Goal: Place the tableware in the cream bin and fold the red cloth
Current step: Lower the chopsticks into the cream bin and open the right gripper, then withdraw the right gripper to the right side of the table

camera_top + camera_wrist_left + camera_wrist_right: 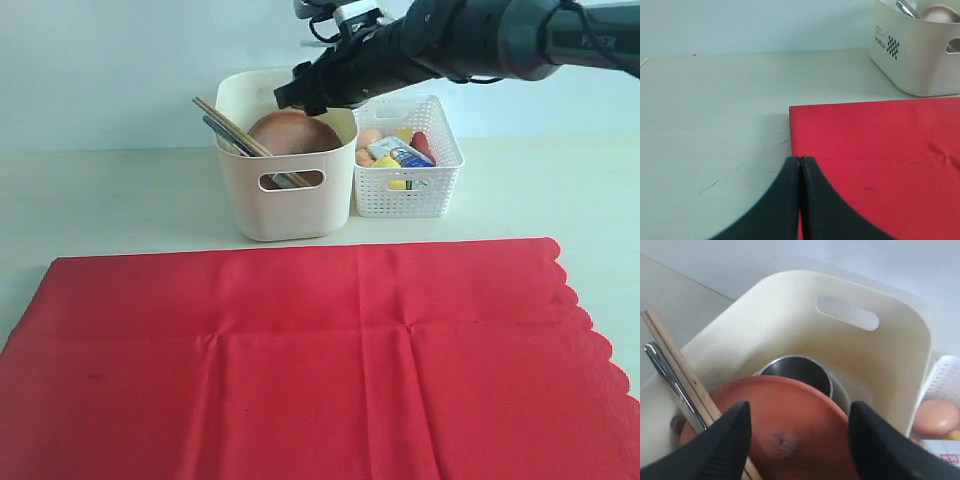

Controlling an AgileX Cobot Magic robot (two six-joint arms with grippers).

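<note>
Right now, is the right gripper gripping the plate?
No, the right gripper hangs with its jaws open and apart from the plate, which lies below it in the cream bin.

Before me the tall cream plastic bin [285, 215] stands upright, holding a round brown wooden plate [293, 133] tilted against a steel cup [795, 372], with light wooden chopsticks [232, 127] and a silver knife [670, 377] leaning at one side. The scalloped bright red cloth [300, 360] lies flat and unfolded just in front of it.
</note>
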